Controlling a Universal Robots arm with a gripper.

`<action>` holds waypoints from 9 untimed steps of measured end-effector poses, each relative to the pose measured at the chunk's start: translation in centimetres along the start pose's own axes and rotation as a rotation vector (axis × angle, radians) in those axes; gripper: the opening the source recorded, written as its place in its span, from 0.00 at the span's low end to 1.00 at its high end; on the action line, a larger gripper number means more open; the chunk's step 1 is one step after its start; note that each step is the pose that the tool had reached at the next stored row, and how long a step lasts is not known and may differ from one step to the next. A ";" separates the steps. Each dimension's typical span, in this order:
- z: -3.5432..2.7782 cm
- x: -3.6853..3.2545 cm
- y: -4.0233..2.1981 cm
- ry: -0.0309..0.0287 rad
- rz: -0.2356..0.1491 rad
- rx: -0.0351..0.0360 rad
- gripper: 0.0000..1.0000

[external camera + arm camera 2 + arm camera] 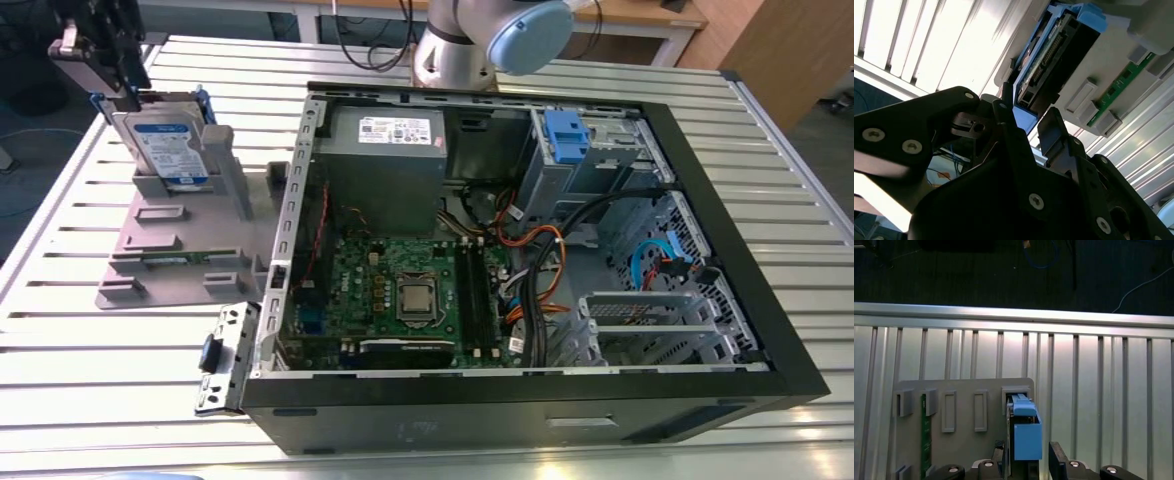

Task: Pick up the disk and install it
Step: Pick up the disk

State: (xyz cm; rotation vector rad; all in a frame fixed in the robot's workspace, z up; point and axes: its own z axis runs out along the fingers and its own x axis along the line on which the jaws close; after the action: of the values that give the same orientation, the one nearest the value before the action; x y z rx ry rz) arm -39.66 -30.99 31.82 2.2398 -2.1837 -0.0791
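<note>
The disk (pixel 171 150) stands on edge in a grey holder plate (pixel 174 250) at the exterior view's left, its white and blue label showing and a blue bracket around it. My gripper (pixel 131 95) hangs right over its upper end. In both wrist views the black fingers (pixel 1058 454) stand on either side of the disk's blue bracket end (pixel 1027 434), with a gap on at least one side. The gripper (pixel 1029 120) is open around the disk (pixel 1054 55), and the disk still sits in its slot.
An open computer case (pixel 747 300) lies to the exterior view's right of the holder, with a motherboard (pixel 400 290), cables and a drive bay holding a blue clip (pixel 567 130). A green memory stick (pixel 925 440) sits in the holder plate (pixel 964 390). The slatted metal table (pixel 787 150) ends just beyond the holder.
</note>
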 end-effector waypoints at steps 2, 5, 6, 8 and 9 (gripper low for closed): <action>0.06 0.00 0.00 -0.0001 0.000 0.0001 0.47; 0.12 0.00 0.01 -0.0001 0.000 0.0000 0.47; 0.14 0.00 0.01 -0.0001 0.000 0.0000 0.47; 0.18 0.00 0.02 -0.0001 0.000 0.0001 0.47; 0.20 0.00 0.01 -0.0001 0.000 0.0001 0.47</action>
State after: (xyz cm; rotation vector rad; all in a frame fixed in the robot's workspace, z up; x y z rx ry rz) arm -39.68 -30.99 31.62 2.2399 -2.1838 -0.0792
